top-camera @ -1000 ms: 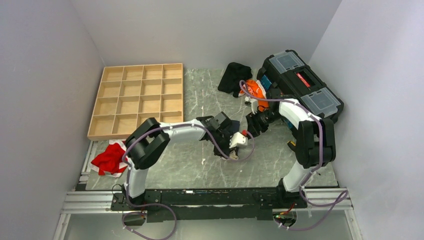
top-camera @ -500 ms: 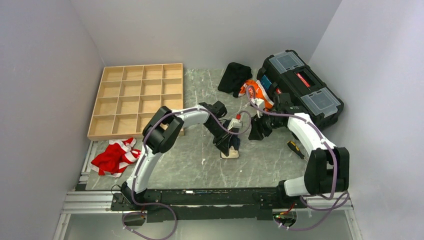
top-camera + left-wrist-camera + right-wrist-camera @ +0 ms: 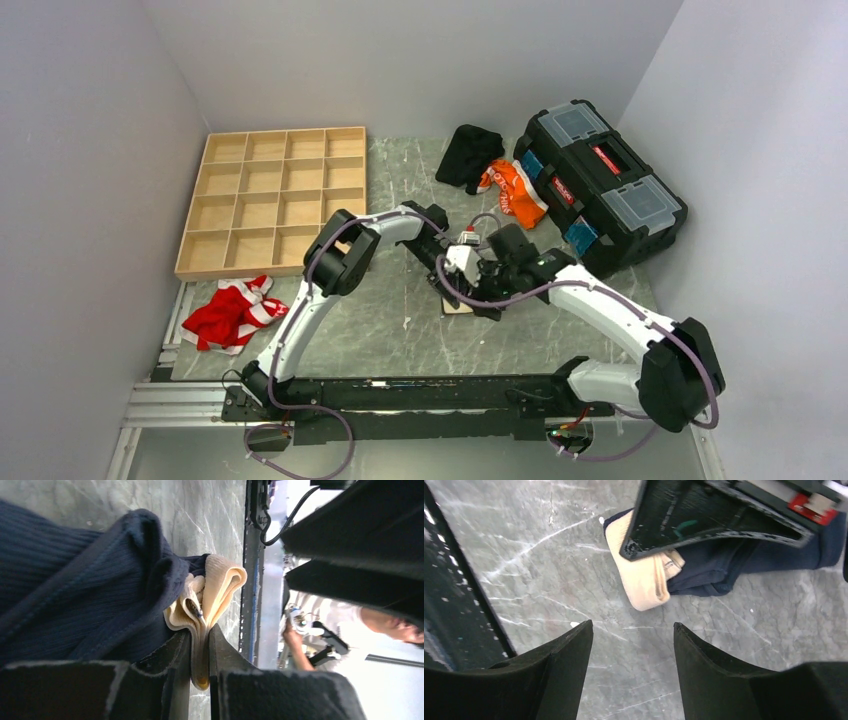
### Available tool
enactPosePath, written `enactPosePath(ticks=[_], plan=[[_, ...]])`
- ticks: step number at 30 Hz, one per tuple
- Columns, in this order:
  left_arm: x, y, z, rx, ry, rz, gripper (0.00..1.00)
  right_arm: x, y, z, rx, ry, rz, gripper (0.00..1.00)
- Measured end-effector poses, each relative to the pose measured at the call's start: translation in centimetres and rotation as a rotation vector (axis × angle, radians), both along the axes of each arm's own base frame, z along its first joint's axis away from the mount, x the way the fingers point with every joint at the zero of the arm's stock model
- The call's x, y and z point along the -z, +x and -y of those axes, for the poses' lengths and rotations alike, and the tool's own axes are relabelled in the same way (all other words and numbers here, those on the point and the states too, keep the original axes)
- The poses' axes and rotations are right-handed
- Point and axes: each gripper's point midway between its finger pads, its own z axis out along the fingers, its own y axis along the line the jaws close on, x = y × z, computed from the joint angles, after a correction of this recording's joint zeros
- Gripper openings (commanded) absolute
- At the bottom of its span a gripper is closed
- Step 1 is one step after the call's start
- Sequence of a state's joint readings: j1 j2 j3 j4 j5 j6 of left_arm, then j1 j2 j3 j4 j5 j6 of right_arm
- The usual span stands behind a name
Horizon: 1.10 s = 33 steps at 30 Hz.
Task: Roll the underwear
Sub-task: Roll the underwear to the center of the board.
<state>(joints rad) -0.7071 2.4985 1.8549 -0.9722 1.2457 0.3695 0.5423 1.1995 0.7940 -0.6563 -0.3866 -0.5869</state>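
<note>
Right wrist view: the right gripper (image 3: 633,630) was held with its jaws apart just above the table (image 3: 524,555), apparently ready to take the pale band (image 3: 644,587) of the underwear (image 3: 724,565), which lay mid-table. Beyond, that band was pinched flat in the left gripper (image 3: 200,640), anchoring the fold for rolling.

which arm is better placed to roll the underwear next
Probably left: the left end effector is shut on the underwear at its pale band, while the right end effector hangs open over the table beside it, holding nothing.
</note>
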Motion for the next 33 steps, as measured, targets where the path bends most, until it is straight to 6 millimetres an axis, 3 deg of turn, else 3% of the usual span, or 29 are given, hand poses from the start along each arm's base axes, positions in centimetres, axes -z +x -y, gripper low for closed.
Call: enactPosePath(ticks=[6,15,21,26,33], plan=[[0.1,0.3,0.0,-0.037,0.027,-0.130,0.00,2.4,-0.4,-1.1,-0.107,-0.146,0.121,0.67],[0.1,0.3,0.0,-0.044,0.041,-0.166,0.00,4.5,0.4,-1.7,-0.188,-0.275,0.268,0.68],[0.1,0.3,0.0,-0.048,0.043,-0.190,0.00,6.4,0.9,-1.7,-0.222,-0.345,0.304,0.60],[0.1,0.3,-0.1,-0.049,0.042,-0.197,0.00,6.4,1.8,-2.2,-0.226,-0.352,0.347,0.53],[0.1,0.4,-0.2,-0.046,0.040,-0.196,0.00,6.8,2.0,-2.6,-0.253,-0.372,0.353,0.31]])
